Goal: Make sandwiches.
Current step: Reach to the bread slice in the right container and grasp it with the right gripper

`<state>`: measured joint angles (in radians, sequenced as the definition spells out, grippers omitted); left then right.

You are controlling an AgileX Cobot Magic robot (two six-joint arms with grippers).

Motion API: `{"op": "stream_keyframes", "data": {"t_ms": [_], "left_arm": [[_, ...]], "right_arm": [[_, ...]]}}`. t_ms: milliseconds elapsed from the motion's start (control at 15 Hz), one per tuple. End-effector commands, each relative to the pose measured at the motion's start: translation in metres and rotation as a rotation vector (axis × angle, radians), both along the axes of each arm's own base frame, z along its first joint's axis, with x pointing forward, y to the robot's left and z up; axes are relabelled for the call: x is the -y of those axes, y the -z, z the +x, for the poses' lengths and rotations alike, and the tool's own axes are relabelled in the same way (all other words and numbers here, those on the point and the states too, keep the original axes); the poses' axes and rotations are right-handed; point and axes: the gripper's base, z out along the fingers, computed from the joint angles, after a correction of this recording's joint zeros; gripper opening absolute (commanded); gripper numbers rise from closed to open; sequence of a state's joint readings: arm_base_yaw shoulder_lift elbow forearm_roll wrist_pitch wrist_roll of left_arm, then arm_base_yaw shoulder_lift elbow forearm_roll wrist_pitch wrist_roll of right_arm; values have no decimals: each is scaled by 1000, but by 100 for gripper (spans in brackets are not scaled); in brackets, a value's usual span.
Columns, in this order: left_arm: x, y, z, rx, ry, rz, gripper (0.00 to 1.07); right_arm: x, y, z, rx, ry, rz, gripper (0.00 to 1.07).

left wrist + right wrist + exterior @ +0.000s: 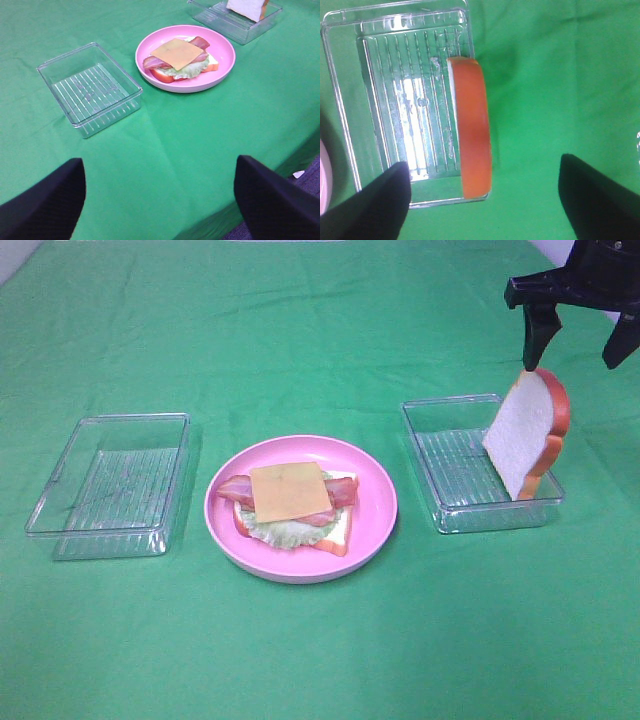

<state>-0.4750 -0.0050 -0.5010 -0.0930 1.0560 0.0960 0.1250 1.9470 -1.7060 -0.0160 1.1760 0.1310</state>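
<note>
sandwich [292, 505]: sitting open-faced on the pink plate [375, 502] in the middle of the green surface [300, 340]. Bottom bread, lettuce, bacon strips and a cheese square on top. No lid slice yet.

top bread slice [525, 430]: standing on edge in the right tray [440, 440], leaning against its outer wall, crust up. In the right wrist view it's the orange crust band [472, 125] along the tray's one side.

left tray [110, 485]: looks to have nothing in it.

step in hand: looks like the last one, fetching that slice to close the sandwich.

right hand [580, 335]: hanging just above the slice, jaws spread wide, nothing in them, not touching the bread as far as I can tell.

left hand [160, 200]: parked back near the surface's edge, wide open too, holding nothing.

next move, my guess: drop the right hand so the fingers straddle the crust, pinch it, lift it clear of the tray wall, then lay it flat over the cheese.
</note>
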Motion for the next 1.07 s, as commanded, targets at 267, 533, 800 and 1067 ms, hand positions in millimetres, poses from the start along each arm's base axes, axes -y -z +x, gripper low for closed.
{"op": "stream_keyframes", "data": {"t_ms": [267,533,800,1067], "left_arm": [[-1,0,-2,19,5,-19,78],[-1,0,-2,19,5,-19,78],[-1,0,-2,19,5,-19,78],[-1,0,-2,19,5,-19,78]], "right_arm": [[14,31,10,-74,-27,78,77],[12,56,18,-113,-31,88,69],[12,64,20,-132,-71,83,37],[12,62,18,-147,-72,83,0]]}}
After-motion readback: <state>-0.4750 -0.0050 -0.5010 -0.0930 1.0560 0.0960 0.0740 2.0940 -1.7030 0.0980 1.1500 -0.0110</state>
